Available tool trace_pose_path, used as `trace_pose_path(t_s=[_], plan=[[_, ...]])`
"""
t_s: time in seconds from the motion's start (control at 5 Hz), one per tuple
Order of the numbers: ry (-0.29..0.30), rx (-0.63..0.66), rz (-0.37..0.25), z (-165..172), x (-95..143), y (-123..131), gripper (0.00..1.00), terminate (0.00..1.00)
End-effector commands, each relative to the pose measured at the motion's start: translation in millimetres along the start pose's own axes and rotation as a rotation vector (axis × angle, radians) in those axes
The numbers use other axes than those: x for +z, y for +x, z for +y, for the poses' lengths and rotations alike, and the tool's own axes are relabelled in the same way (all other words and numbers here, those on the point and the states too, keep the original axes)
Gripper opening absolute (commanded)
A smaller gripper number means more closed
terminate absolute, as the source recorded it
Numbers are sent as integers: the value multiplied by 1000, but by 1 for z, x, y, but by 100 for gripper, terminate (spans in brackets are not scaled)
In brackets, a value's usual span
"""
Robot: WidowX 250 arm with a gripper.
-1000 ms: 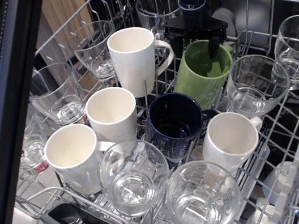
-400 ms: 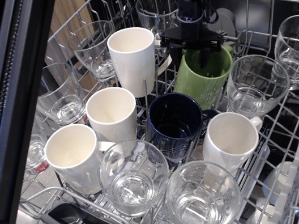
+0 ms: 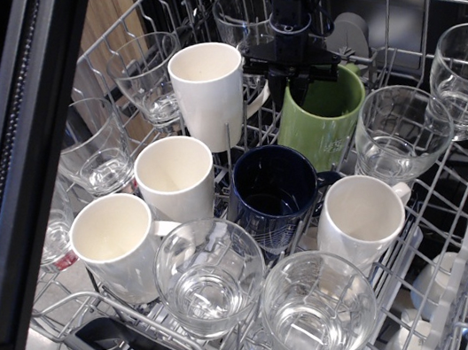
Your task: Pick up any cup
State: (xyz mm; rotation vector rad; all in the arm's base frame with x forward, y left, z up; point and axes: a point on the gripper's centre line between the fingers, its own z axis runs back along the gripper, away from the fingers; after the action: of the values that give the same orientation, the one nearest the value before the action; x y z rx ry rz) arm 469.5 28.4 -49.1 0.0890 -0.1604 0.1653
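Note:
The cup (image 3: 323, 128) is a light green ceramic mug with small white lettering. It sits at the back middle of the dishwasher rack (image 3: 453, 192), between a tall white mug and a clear glass. My black gripper (image 3: 305, 73) comes down from above onto the cup's left rim. Its fingers look closed on that rim, one inside and one outside. The gripper hides only the far left part of the cup's opening, and the handle barely shows at the right.
A dark navy mug (image 3: 273, 195) stands just in front of the cup. White mugs (image 3: 210, 94) (image 3: 175, 180) (image 3: 360, 218) and several clear glasses (image 3: 398, 134) (image 3: 211, 278) crowd the rack. A black bar (image 3: 27, 174) crosses the left side.
The gripper has moved down and to the left. The cup has tipped more upright, so less of its opening shows.

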Motion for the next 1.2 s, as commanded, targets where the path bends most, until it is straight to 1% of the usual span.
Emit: trace_pose_path(t_s=[0.0, 0.2, 0.4, 0.6, 0.8, 1.0], plan=[[-61, -11, -96, 2, 60, 26, 0, 0], [-41, -81, -111, 8, 81, 24, 0, 0], [-76, -143, -89, 14, 109, 25, 0, 0], [-102, -157, -88, 16, 133, 21, 0, 0], [-135, -178, -70, 24, 164, 19, 0, 0], [-146, -166, -45, 22, 188, 21, 0, 0]])
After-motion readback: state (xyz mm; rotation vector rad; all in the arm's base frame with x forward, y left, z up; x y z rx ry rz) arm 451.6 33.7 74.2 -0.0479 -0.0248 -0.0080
